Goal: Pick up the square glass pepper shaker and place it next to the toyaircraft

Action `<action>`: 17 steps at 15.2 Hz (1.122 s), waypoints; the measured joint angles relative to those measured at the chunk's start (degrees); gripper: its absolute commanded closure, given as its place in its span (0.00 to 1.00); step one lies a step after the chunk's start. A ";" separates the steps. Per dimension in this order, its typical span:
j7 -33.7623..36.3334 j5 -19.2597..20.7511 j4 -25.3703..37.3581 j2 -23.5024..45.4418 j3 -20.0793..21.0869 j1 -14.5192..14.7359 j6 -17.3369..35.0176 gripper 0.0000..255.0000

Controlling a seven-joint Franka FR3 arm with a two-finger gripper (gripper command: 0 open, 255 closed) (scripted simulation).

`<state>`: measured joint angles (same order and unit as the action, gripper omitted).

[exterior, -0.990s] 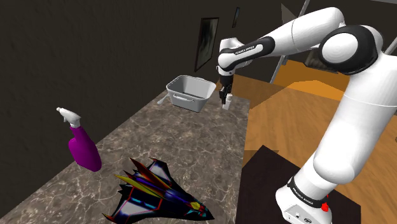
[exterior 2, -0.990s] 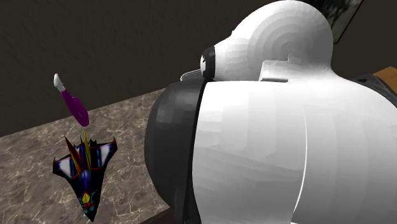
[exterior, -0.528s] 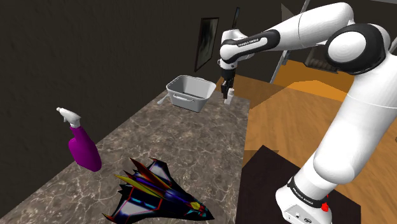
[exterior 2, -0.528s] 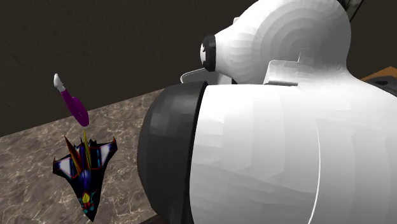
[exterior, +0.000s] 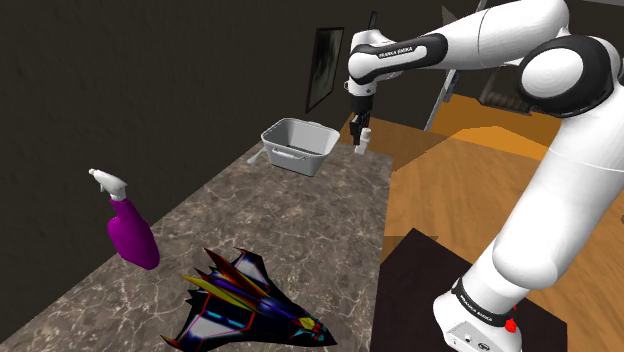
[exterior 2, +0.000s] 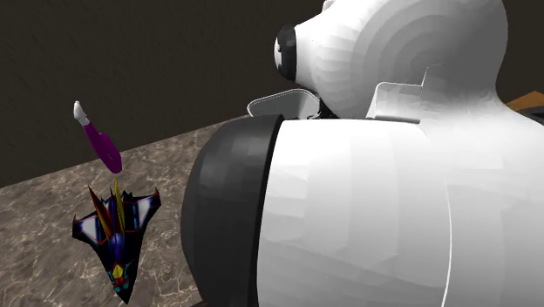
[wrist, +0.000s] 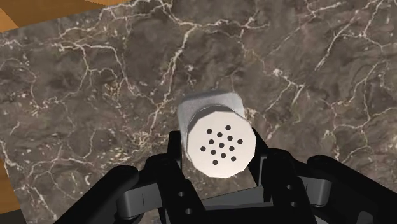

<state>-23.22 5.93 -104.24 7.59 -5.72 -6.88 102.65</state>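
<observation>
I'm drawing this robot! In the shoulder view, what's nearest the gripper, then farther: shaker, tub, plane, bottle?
1. Shaker, clasped in the gripper.
2. Tub, beside it at the far end of the counter.
3. Bottle and plane, at the near end: too close to call.

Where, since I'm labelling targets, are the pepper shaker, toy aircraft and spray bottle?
pepper shaker (wrist: 222, 149): wrist view, its perforated white cap.
toy aircraft (exterior: 245, 300): shoulder view, mid fuselage.
spray bottle (exterior: 133, 238): shoulder view, purple body.

Pale shaker (wrist: 221, 141) aloft, far from aircraft (exterior: 250, 300)
</observation>
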 measured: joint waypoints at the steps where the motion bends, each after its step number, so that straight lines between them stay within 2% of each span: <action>1: -0.02 0.01 0.41 -0.30 0.02 0.04 -0.73 1.00; 9: -0.54 -0.02 5.42 -1.03 0.04 0.09 -6.44 1.00; 17: 8.11 -0.84 -2.77 -8.21 4.21 4.72 -6.28 1.00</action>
<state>-15.12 5.09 -107.01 -0.62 -1.52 -2.16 96.37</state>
